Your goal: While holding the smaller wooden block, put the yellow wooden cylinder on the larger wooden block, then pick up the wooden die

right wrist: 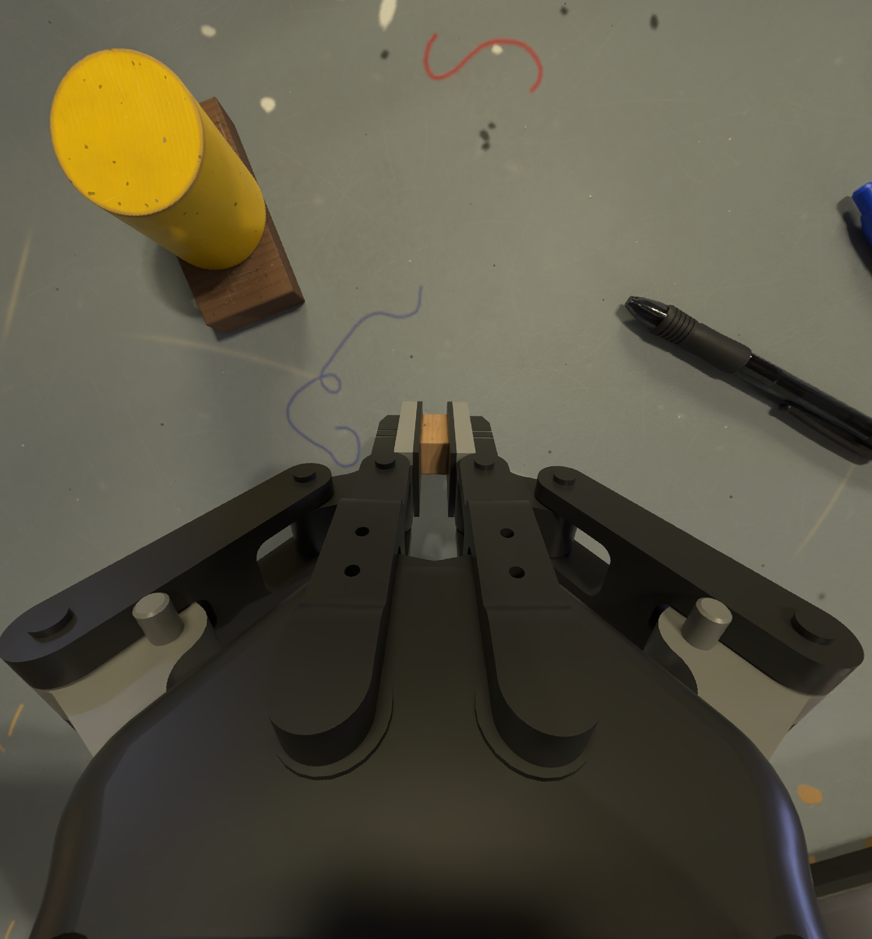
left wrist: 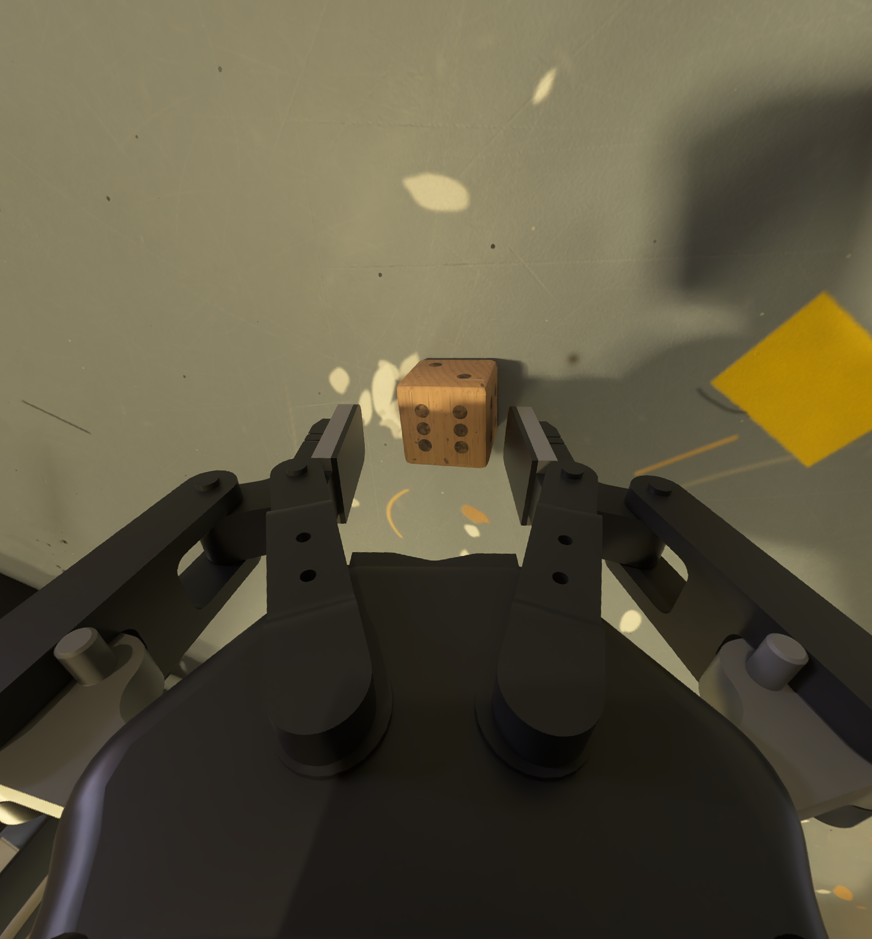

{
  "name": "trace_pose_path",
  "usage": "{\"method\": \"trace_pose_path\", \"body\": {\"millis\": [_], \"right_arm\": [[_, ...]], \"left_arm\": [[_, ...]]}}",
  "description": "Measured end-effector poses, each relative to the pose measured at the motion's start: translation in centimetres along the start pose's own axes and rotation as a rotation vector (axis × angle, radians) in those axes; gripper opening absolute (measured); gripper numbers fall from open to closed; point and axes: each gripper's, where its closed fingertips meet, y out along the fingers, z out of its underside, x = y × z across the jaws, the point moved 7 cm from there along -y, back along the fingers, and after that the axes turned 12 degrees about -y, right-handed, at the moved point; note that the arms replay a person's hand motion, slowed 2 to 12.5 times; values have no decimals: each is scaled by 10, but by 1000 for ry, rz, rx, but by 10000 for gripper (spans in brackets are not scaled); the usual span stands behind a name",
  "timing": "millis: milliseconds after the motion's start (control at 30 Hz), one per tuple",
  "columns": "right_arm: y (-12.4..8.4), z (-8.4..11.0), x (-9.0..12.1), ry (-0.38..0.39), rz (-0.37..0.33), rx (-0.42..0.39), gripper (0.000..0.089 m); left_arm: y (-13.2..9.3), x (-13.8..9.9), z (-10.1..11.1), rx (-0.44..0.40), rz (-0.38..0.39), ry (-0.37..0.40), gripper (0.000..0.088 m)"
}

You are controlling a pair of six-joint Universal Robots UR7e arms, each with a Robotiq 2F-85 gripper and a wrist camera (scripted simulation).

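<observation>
Grey table [left wrist: 169,228]: left gripper [left wrist: 436,442] wide round die [left wrist: 446,411] (untouched), right gripper [right wrist: 434,432] clamps block [right wrist: 434,442].

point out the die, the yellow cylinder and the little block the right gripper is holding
die [left wrist: 446,432]: left wrist view, on its six-dot face
yellow cylinder [right wrist: 126,132]: right wrist view, on its flat top end
little block [right wrist: 433,444]: right wrist view, on the face showing between the right gripper's [right wrist: 434,427] pads
</observation>
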Motion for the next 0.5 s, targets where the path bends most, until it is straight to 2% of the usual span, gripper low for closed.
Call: {"method": "trace_pose_path", "body": {"millis": [267, 500], "right_arm": [[0, 0, 0, 1, 0, 1, 84], [0, 0, 0, 2, -1, 0, 84]], "left_arm": [[6, -1, -1, 16, 29, -3, 477], [10, -3, -2, 24, 64, -25, 364]]}}
